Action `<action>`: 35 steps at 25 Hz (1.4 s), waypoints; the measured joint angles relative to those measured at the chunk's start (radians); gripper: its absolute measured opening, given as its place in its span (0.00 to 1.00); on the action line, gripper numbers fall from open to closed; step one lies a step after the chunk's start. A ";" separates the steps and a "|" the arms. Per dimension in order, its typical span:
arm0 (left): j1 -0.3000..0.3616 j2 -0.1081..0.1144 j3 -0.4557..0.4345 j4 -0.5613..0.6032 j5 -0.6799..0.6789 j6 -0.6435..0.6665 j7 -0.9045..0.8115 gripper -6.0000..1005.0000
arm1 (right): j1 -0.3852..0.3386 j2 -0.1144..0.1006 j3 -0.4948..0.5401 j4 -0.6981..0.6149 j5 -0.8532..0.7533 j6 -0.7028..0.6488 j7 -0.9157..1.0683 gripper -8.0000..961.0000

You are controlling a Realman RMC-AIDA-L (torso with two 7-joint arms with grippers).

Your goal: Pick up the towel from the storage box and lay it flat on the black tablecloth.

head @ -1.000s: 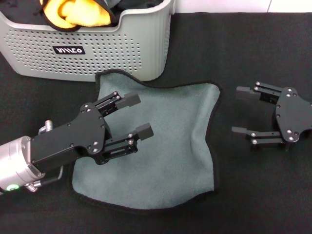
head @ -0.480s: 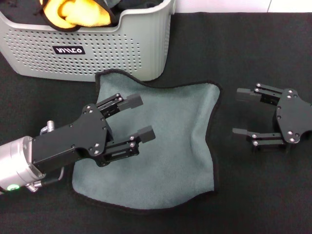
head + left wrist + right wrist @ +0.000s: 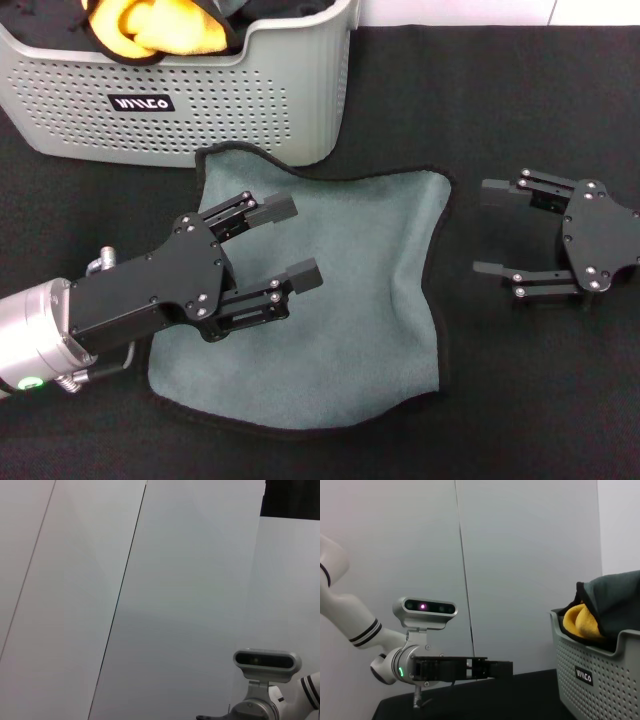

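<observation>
Head view gives you the whole layout: the tablecloth (image 3: 520, 110) covers everything in sight but a white strip at the far edge. On it at far left stands the box (image 3: 200, 110), its label facing you, with a bunched yellow cloth (image 3: 155, 28) sitting inside it. Just near of the box, the towel (image 3: 350, 300) lies spread grey-green side up, its far left corner touching the box's base; the cloth is mostly flat but rumpled, with a wavy right edge and a soft fold running down its right part.

Your left gripper (image 3: 285, 240) reaches in from the near left and sits over the towel's left half, pointing toward the far right. Its fingers are spread wide with nothing between them, and the towel lies directly beneath them; you cannot tell from this view whether the fingertips touch the fabric.

Your right gripper (image 3: 493, 228) is out on the bare tablecloth, just right of the towel's right edge and apart from it. It points left at the towel, fingers wide apart and holding nothing.

Right wrist view shows the left gripper (image 3: 506, 668) side-on above the tablecloth (image 3: 520, 700), with the box (image 3: 600, 680) beside it.
</observation>
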 joint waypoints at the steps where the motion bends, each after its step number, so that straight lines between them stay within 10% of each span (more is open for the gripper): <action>1: 0.000 0.000 0.000 -0.001 0.000 0.000 0.000 0.80 | 0.001 0.000 0.000 -0.001 -0.002 0.000 0.000 0.92; 35: -0.014 0.003 0.000 -0.004 0.008 -0.010 -0.012 0.80 | 0.008 0.002 -0.002 0.004 -0.007 -0.008 0.008 0.92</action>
